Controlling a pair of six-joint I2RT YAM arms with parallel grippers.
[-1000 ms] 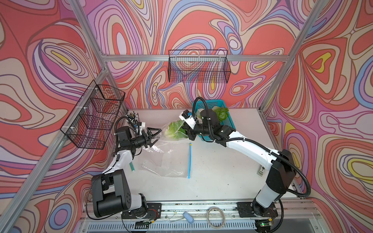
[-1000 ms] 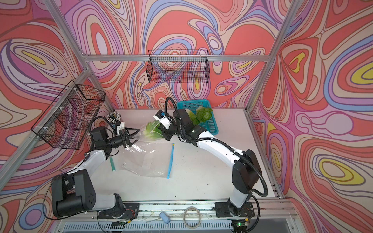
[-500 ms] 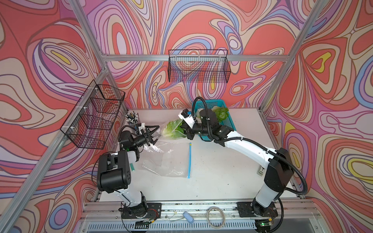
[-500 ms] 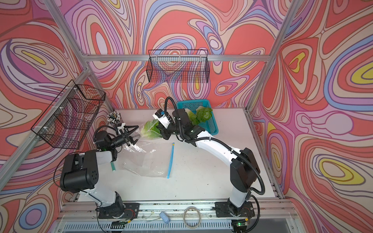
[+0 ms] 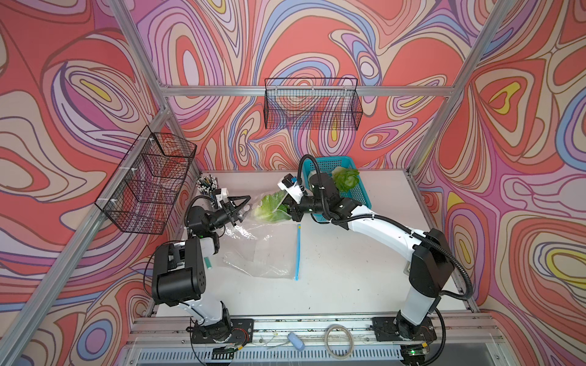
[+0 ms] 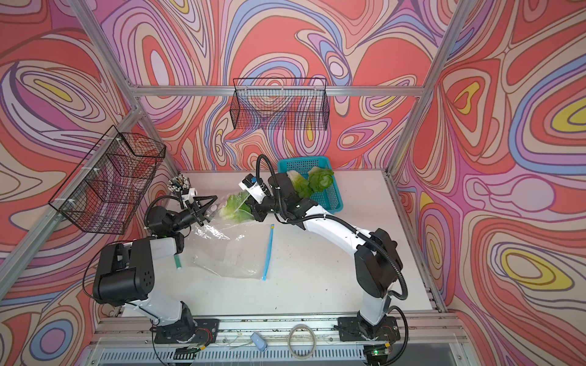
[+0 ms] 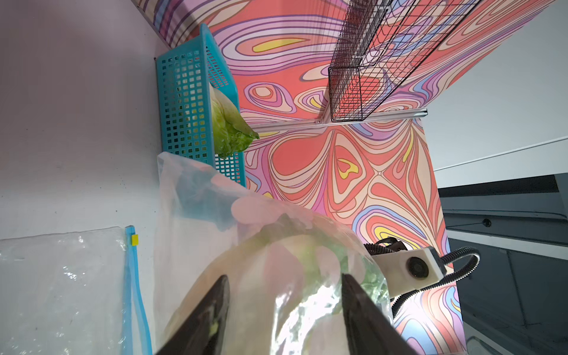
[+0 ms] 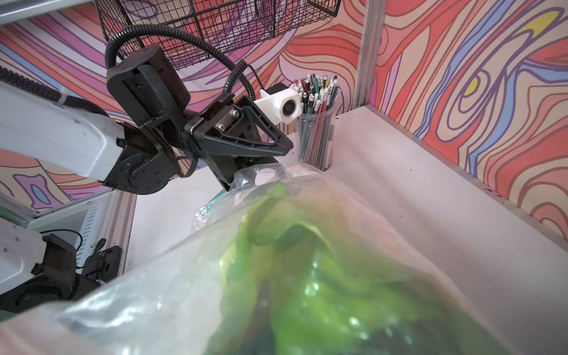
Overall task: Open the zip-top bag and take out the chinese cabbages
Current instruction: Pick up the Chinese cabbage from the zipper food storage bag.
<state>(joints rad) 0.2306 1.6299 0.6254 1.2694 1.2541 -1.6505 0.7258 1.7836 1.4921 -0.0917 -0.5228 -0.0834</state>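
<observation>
One chinese cabbage (image 5: 269,207) (image 6: 234,207) hangs above the table, still wrapped in a separate clear bag (image 5: 260,253) (image 6: 228,250). In both top views my right gripper (image 5: 289,210) (image 6: 253,212) is shut on its leafy end; in the right wrist view the film and leaves hide the jaws. My left gripper (image 5: 244,209) (image 7: 284,278) is open, its fingers (image 7: 215,307) straddling the bag's bulging end. Two more cabbages (image 6: 322,179) (image 6: 299,185) lie in the blue basket (image 5: 329,161). The zip-top bag with the blue zipper strip (image 5: 298,250) rests on the table.
A cup of pens (image 5: 207,183) (image 8: 316,135) stands at the back left corner, close behind the left gripper. A green marker (image 5: 208,261) lies by the left arm. Black wire baskets (image 5: 312,104) (image 5: 149,183) hang on the back and left walls.
The left arm's elbow has swung toward the table's back while its gripper stayed at the raised bag's end, and its jaws have narrowed. The right gripper and cabbage have barely shifted.
</observation>
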